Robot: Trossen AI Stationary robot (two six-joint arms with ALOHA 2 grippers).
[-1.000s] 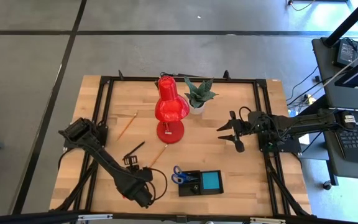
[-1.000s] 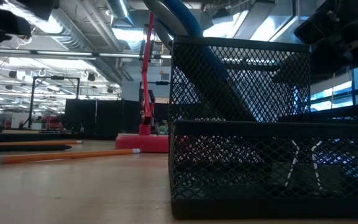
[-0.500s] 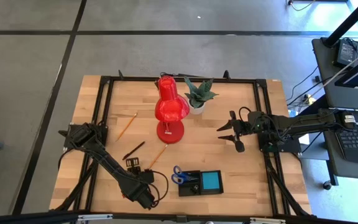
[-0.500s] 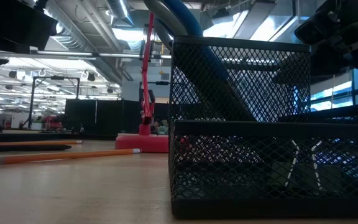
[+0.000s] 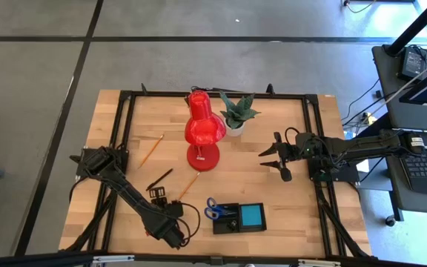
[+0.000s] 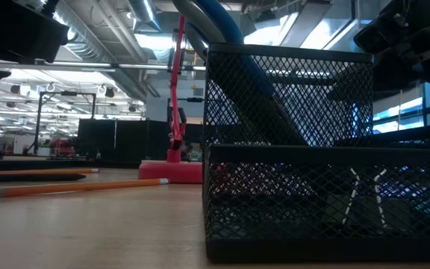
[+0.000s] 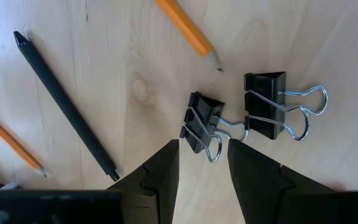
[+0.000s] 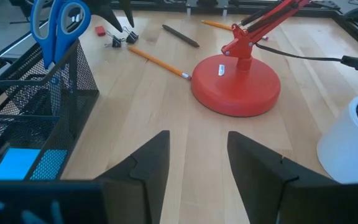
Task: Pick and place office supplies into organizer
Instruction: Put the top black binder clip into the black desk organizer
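Left wrist view: left gripper [image 7: 202, 171], fingers parted and empty, poised above two binder clips [image 7: 204, 121]; mesh organizer [image 5: 239, 217] at the table's 6 o'clock edge; right gripper [image 5: 273, 158] open, idle.

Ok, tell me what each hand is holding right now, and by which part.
Nothing is held. The left hand hovers open over a binder clip on the table; the right hand is open and empty near the lamp base.
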